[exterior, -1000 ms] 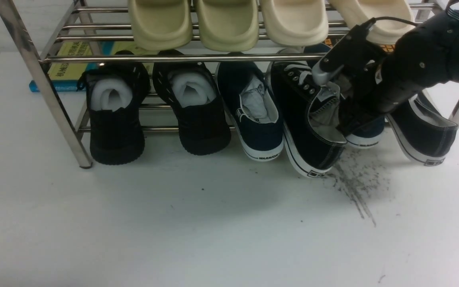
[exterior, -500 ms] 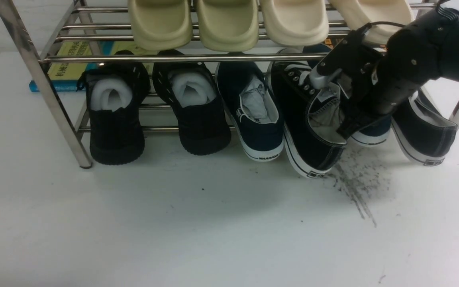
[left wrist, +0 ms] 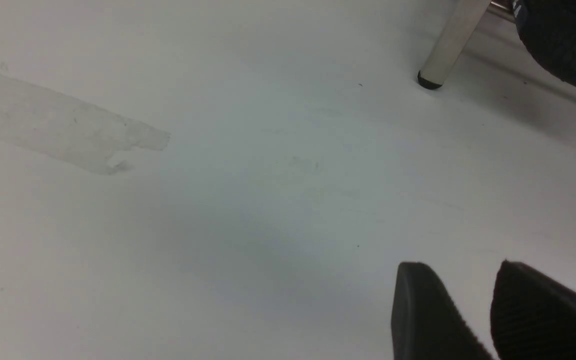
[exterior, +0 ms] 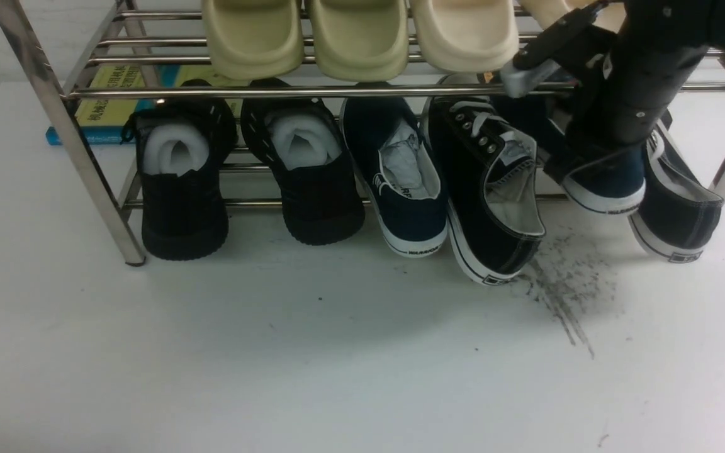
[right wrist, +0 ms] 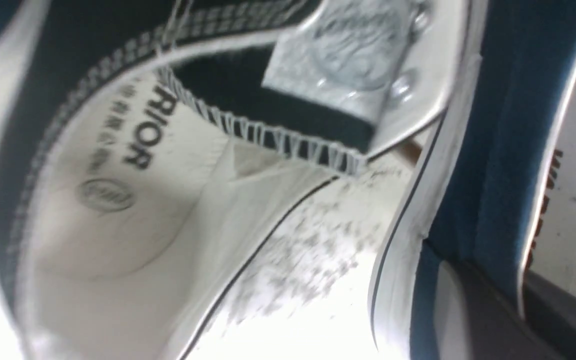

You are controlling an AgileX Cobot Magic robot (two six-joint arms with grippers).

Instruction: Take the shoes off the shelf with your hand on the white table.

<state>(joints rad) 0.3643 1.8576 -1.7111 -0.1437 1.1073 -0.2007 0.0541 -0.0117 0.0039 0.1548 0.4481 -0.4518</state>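
Note:
Two navy slip-on shoes belong to the steel shelf [exterior: 274, 92]. One shoe [exterior: 406, 189], stuffed with paper, rests on the lower tier with its heel jutting out over the white table [exterior: 274, 365]. My right gripper [exterior: 573, 165] is shut on the side wall of the other navy shoe [exterior: 608, 189], whose heel hangs above the table between two black lace-up sneakers. In the right wrist view the gripper [right wrist: 518, 305] pinches that shoe's navy wall [right wrist: 508, 150]. My left gripper [left wrist: 460, 267] is open over bare table [left wrist: 218, 200], nothing between its fingers.
Black lace-up sneakers [exterior: 488, 195] [exterior: 677, 207] flank the held shoe. Two all-black knit shoes [exterior: 183, 182] [exterior: 306, 176] sit at the left. Cream slippers [exterior: 356, 38] fill the upper tier. Dark scuffs [exterior: 564, 296] mark the table. A shelf leg [left wrist: 448, 45] stands near the left gripper.
My right gripper has shut on the navy shoe and risen up and to the right, lifting its heel higher above the table. The left gripper has not changed.

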